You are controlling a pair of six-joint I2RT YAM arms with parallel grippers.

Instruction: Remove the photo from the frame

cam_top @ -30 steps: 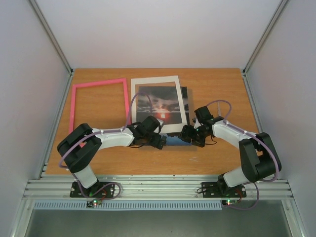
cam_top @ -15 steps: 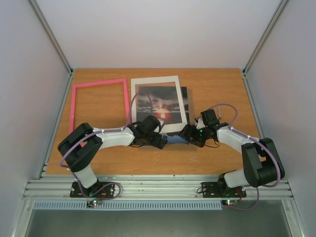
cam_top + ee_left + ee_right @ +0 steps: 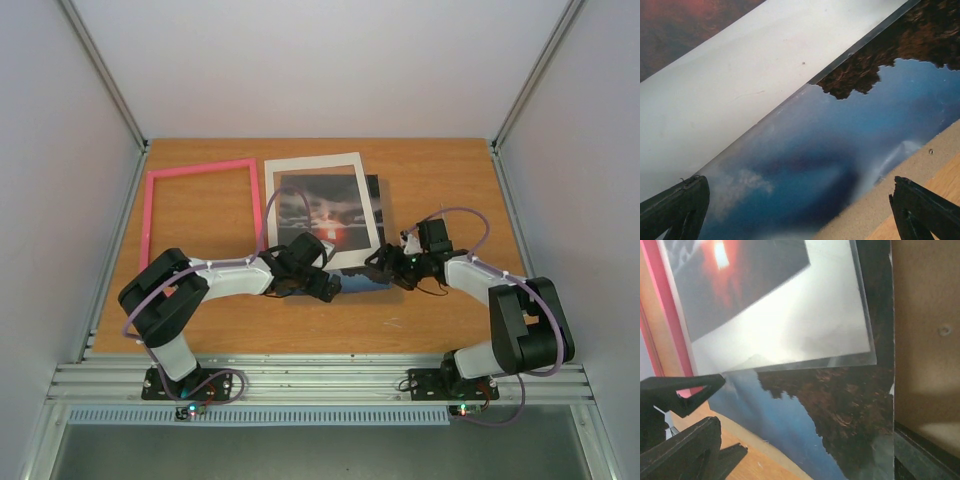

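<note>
The pink frame [image 3: 200, 166] lies empty at the back left of the table; its edge [image 3: 674, 315] also shows in the right wrist view. The photo [image 3: 360, 283] lies flat under a white-bordered sheet [image 3: 315, 168] whose middle shows a sunset. The photo's dark-and-blue margin sticks out at the sheet's right and near sides. My left gripper [image 3: 328, 287] is open just above the photo's blue near edge [image 3: 840, 150], fingers [image 3: 675, 210] apart. My right gripper [image 3: 380, 266] is open low over the photo's near right corner [image 3: 840, 405], holding nothing.
The white-bordered sheet [image 3: 765, 80] covers most of the photo, and its corner [image 3: 860, 340] ends short of the photo's right edge. Bare wooden table [image 3: 440, 180] lies to the right. White walls close in the left, back and right sides.
My right arm has moved a little back, turning its gripper over the photo's near right corner. The left arm has barely moved.
</note>
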